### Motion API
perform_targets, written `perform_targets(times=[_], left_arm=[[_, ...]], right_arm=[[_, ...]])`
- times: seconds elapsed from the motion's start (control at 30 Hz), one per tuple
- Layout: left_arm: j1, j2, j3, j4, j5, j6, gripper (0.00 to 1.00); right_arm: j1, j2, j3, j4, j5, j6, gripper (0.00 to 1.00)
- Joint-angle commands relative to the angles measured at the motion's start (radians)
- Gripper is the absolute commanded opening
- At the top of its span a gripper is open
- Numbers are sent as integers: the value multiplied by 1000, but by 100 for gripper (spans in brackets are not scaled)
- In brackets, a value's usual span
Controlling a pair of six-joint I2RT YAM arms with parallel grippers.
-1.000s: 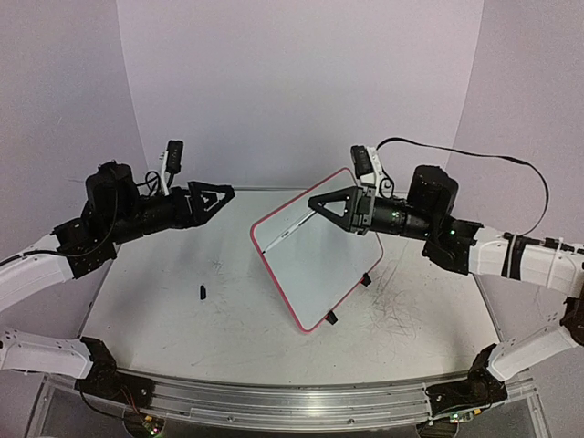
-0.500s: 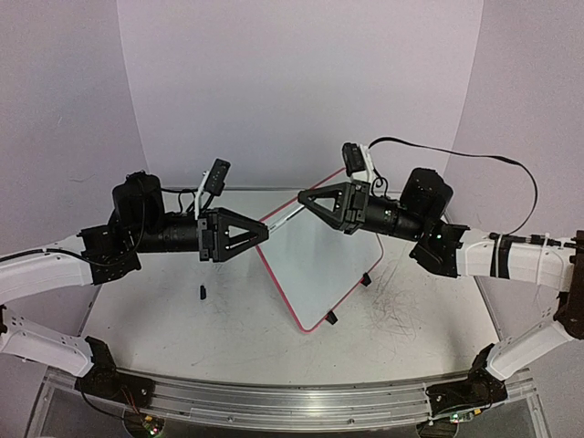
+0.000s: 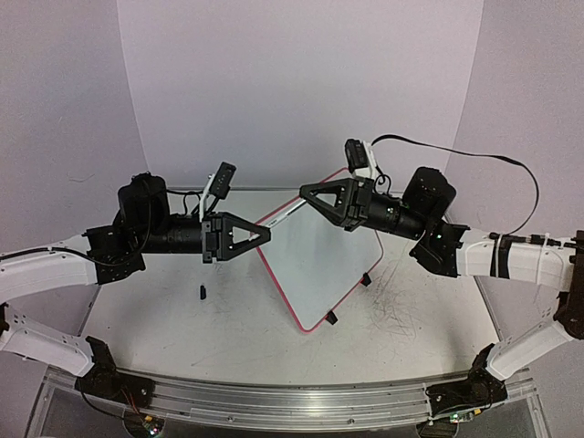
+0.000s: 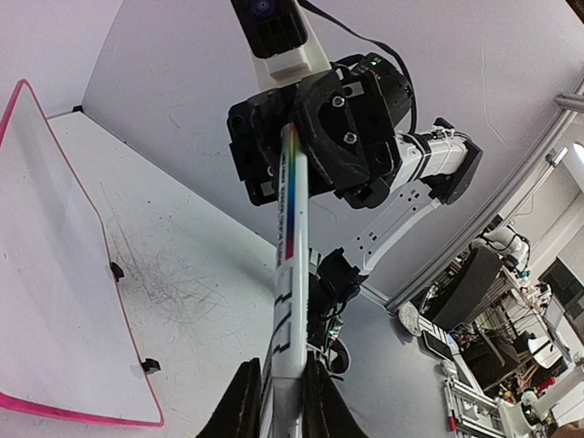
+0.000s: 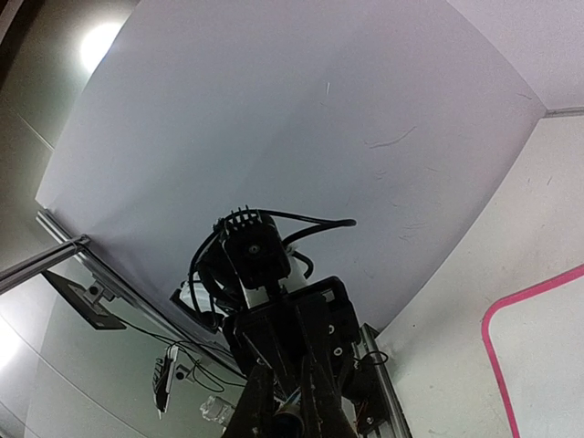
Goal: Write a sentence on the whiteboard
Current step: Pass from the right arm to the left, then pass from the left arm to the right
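The whiteboard (image 3: 321, 265), white with a red-pink rim, stands tilted on black feet at the table's middle; its face is blank and the sentence is not in view. A white marker (image 3: 285, 214) with a coloured band hangs in the air above the board's left corner, spanning both grippers. My right gripper (image 3: 307, 194) is shut on its far end. My left gripper (image 3: 265, 233) has closed on its near end. From the left wrist, the marker (image 4: 290, 265) runs from my left gripper (image 4: 278, 397) up into the right gripper's black fingers (image 4: 338, 137). The right wrist view shows my right gripper (image 5: 290, 406) pinching a dark end piece.
A small black piece (image 3: 202, 292) lies on the table left of the board. The tabletop (image 3: 411, 310) right of the board carries old scribble marks. Purple walls close in the back and sides. The board's corner (image 5: 547, 356) shows at the right wrist view's edge.
My left arm swung right to the marker and its jaws closed from wide open onto it. My right arm barely moved, still holding the marker over the board's face.
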Motion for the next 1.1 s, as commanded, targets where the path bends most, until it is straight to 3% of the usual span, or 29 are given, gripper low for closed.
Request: perform_targets(times=[0.0,0.1,0.23,0.3,0.4,0.57,0.73,0.93,1.07], left_arm=[[-2,24,27,38,-2,3,3],[-1,25,24,29,-6,25,0],[1,30,57,-95,-17,124,0],[0,47,95,-197,-16,192,0],[0,56,123,-285,-6,259,0],[1,61,152,-347,28,329,0],[1,76,187,-378,57,353,0],[1,74,200,-378,109,365,0],[1,83,209,-378,130,366,0]], right_arm=[[5,-11,-5,69,-21,4,0],[6,-26,-16,49,-20,-23,5],[5,-41,41,-179,-29,-199,69],[5,-64,68,-340,6,-320,95],[4,-119,60,-425,35,-449,98],[4,-233,-31,-425,121,-607,98],[-4,-170,56,-488,-123,-615,95],[-3,-141,68,-508,-99,-575,98],[9,-100,91,-495,-184,-568,91]])
